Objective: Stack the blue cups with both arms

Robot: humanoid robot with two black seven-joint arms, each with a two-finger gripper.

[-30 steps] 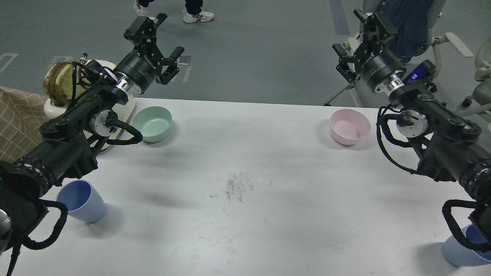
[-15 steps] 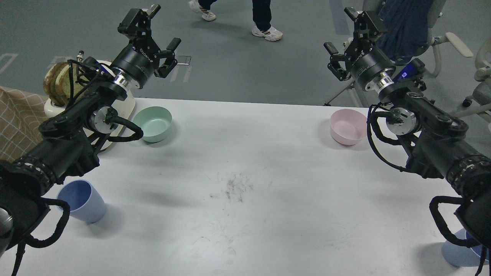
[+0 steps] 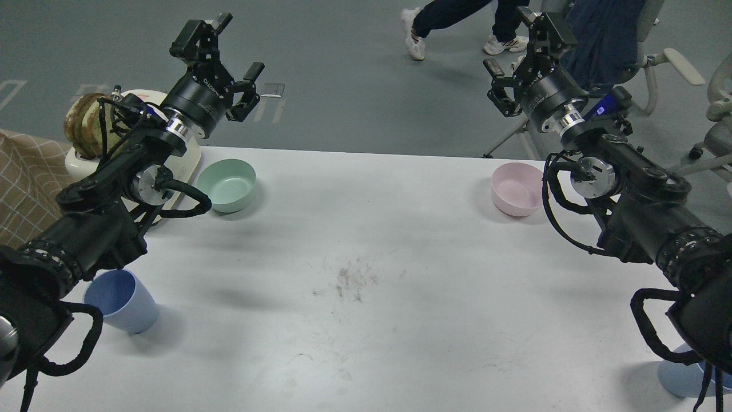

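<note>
- You have two blue cups: one cup (image 3: 121, 300) stands upright at the near left of the white surface (image 3: 366, 240), matte, tapered; the other cup (image 3: 680, 379) sits at the near right corner, mostly hidden behind your right arm.
- You have two shallow round bowls: a mint-green bowl (image 3: 228, 184) far left, a pink bowl (image 3: 516, 188) far right.
- Your left hand (image 3: 220, 54) hangs past the far edge, fingers spread, empty.
- Your right hand (image 3: 523, 48) is raised beyond the pink bowl, fingers apart, holding nothing.
- A dusty scuff patch (image 3: 354, 280) marks the middle.
</note>
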